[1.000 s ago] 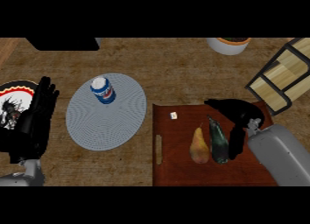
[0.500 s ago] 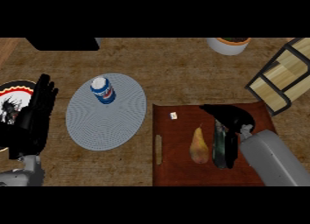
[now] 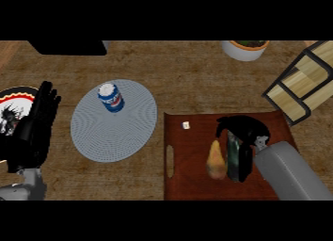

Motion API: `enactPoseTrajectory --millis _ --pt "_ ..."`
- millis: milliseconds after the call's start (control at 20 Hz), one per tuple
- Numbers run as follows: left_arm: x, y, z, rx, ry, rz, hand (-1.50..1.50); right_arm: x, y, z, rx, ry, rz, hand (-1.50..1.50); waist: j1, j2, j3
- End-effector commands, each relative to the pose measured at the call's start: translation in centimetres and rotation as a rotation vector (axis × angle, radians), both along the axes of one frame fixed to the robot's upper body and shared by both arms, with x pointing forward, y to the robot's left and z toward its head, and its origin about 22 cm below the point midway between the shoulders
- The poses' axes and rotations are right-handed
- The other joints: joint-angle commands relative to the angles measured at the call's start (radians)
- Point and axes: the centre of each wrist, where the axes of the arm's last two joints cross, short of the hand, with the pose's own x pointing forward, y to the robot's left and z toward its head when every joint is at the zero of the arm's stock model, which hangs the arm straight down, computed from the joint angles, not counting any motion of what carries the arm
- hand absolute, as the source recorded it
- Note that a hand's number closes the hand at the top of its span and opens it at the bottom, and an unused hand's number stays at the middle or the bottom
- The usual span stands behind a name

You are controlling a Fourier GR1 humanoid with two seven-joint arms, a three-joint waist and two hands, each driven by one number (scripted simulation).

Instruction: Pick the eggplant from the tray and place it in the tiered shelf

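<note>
Head view. Brown tray [image 3: 190, 183] at table's front edge, right of centre. Eggplant [image 3: 234, 157] lies lengthwise in tray's right half, just beside a yellow-orange veg. [image 3: 215, 160]. Right hand [image 3: 244, 132] is over the eggplant w/ fingers curled down round it. Tiered shelf [image 3: 309, 80] stands at table's right edge, bare wood btwn it and tray. Left hand [image 3: 32, 127] rests open, fingers straight, at left edge over a patterned plate [image 3: 6, 101]. Can [image 3: 111, 97] sits on grey round mat [image 3: 114, 120], left of tray.

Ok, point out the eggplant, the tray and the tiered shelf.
eggplant [image 3: 234, 160]: head view, its dark body below the right hand.
tray [image 3: 190, 183]: head view, bare lower-left floor.
tiered shelf [image 3: 309, 77]: head view, its wooden top board.
</note>
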Motion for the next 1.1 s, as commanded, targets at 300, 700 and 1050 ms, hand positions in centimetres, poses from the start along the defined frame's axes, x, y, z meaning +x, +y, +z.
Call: enactPoseTrajectory --millis 300,700,1050 --pt "0.0 1.5 1.0 -0.011 -0.024 0.001 0.0 -0.2 -0.8 -0.7 0.032 -0.123 0.082 1.5 -0.001 0.013 0.012" --pt "-1.4 0.7 -0.3 -0.008 0.017 0.049 0.0 -6.2 -21.1 4.1 0.058 -0.347 0.2 1.5 -0.067 0.003 0.015" --pt "-0.5 0.5 0.3 -0.003 0.0 0.042 0.0 -9.9 -29.8 8.7 0.299 -0.465 0.145 1.5 -0.032 0.009 0.012"
